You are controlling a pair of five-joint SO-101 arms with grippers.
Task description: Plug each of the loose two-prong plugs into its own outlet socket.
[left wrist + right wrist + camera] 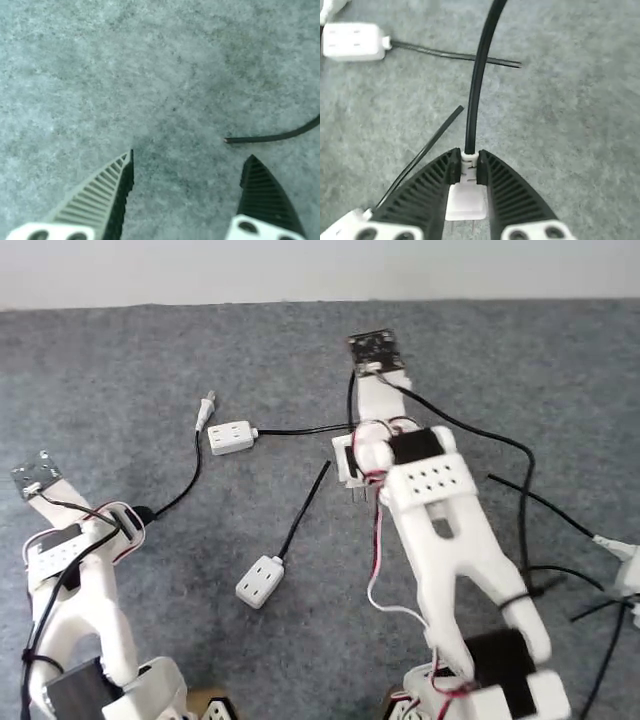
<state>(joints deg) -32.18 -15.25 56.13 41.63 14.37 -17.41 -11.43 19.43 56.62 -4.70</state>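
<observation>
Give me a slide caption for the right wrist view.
Right gripper shut on a white plug, black cord trailing over grey carpet.

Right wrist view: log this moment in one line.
right hand shut on white two-prong plug | left hand open above grey carpet

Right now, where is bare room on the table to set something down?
Bare carpet lies at the far left, between the back edge and the upper socket, and at the far right, behind the black cords. The middle is crowded: the right gripper holds a plug there, with the lower socket beside that arm.
</observation>
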